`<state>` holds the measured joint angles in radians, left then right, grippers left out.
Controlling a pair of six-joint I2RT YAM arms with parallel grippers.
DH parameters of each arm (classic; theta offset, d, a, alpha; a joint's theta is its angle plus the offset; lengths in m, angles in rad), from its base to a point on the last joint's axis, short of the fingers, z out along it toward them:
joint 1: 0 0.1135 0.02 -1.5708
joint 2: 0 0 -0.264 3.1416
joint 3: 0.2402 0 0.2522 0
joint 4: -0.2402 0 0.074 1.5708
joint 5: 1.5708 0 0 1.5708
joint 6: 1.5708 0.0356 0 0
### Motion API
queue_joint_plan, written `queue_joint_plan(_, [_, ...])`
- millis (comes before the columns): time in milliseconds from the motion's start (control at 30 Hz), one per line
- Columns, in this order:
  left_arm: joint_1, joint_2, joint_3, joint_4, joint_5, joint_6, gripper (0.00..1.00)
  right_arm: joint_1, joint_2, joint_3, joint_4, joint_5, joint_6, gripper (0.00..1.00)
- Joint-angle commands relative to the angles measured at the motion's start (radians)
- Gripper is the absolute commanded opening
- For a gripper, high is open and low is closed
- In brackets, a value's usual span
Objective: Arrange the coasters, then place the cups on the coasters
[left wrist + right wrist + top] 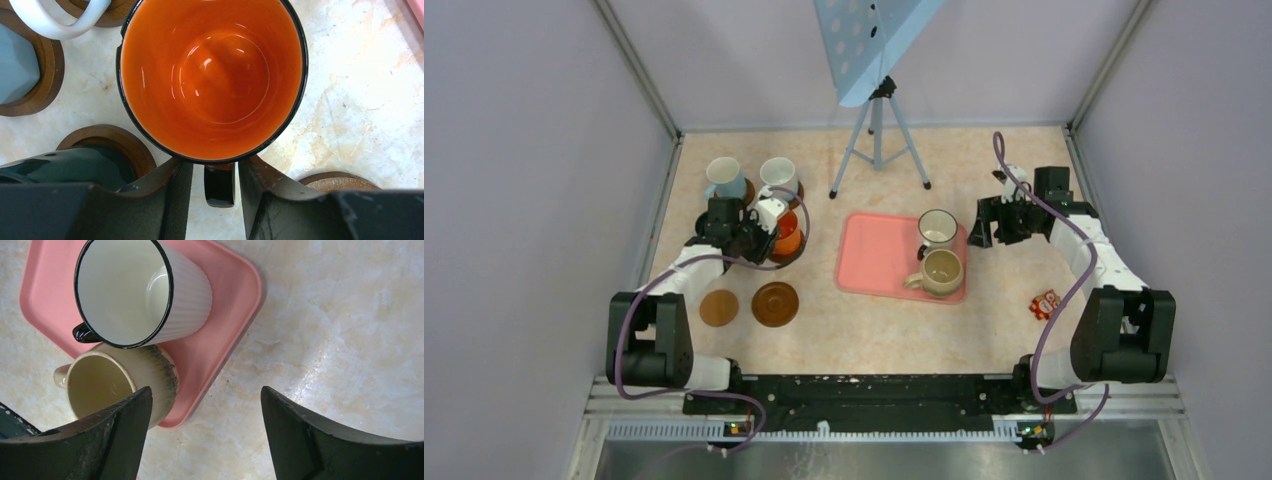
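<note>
Because the orange mug [210, 80] stands upright on what the overhead view shows as a dark brown coaster [790, 257], the left gripper [215, 167] seems to be at the releasing step of placing it. Its two dark fingers [175, 197] are slightly spread, one on each side of the mug's black handle [219, 187]. A thin gap shows on both sides, so they flank the handle rather than pinch it. The bowl of the mug sits directly ahead of the fingertips.

Just left of the left finger, a dark green mug [65, 167] rests on its own coaster. Farther ahead on that side are a grey-blue mug [15, 65] on a coaster and the handle of a white mug [60, 20].

Across the table [350, 340], the right gripper [205, 392] is spread wide and holds nothing. It hovers over bare surface just beside a corner of the pink tray [235, 285]. On the tray, a beige mug [100, 385] sits right by its left finger and a white ribbed mug [125, 290] lies ahead-left.

These two likely wait for the empty brown coaster [775, 304] and the tan coaster [719, 307], both near the left arm.
</note>
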<state>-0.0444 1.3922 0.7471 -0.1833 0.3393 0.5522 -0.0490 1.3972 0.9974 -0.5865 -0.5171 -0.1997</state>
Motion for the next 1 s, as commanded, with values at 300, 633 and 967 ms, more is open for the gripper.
queue_joint_plan(300, [0.027,-0.082,0.025,-0.079,-0.029,0.086,0.42,-0.011,0.0,0.038,0.022,-0.013,-0.005,0.79])
queue_joint_plan(633, [0.034,-0.083,0.048,-0.118,-0.026,0.095,0.5,-0.01,-0.003,0.039,0.017,-0.022,-0.005,0.79])
queue_joint_plan(967, [0.033,-0.122,0.228,-0.391,0.041,0.165,0.85,-0.011,-0.019,0.043,0.004,-0.011,-0.018,0.79])
